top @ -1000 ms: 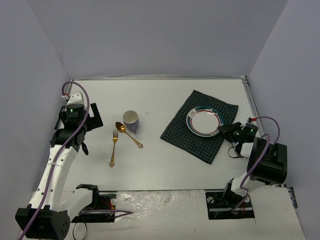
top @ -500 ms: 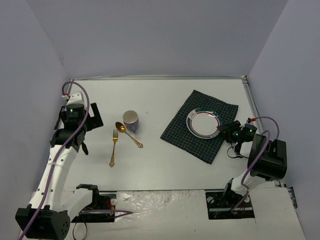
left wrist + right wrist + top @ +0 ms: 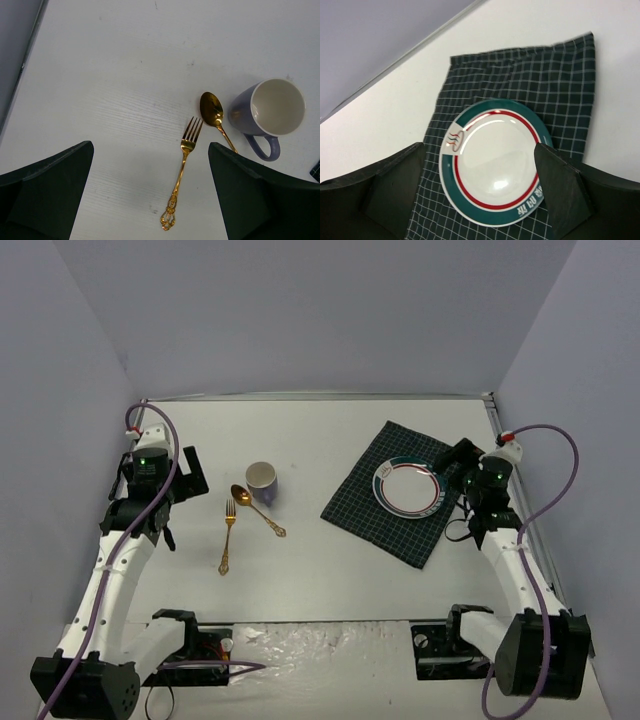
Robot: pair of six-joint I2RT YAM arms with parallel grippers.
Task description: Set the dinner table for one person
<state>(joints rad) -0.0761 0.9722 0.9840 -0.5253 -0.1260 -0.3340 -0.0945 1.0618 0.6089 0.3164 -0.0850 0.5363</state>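
Note:
On the white dinner table a dark green checked cloth lies at the right, and a white plate with a green rim and red ring rests on it. My right gripper hovers open just right of the plate with nothing in it. The right wrist view looks down on the plate between the wide jaws. A lavender mug, a gold spoon and a gold fork lie left of centre. My left gripper stands open and empty to the left of the fork, high over the table.
Grey walls close in the table on the left, back and right, with thin metal edging along the far side. Both arm bases sit at the near edge. The mug stands close beside the spoon's bowl side.
My right gripper has opened off the plate's right rim and lifted away toward the far right, the arm stretching up. The plate stays on the cloth. The left arm has not moved.

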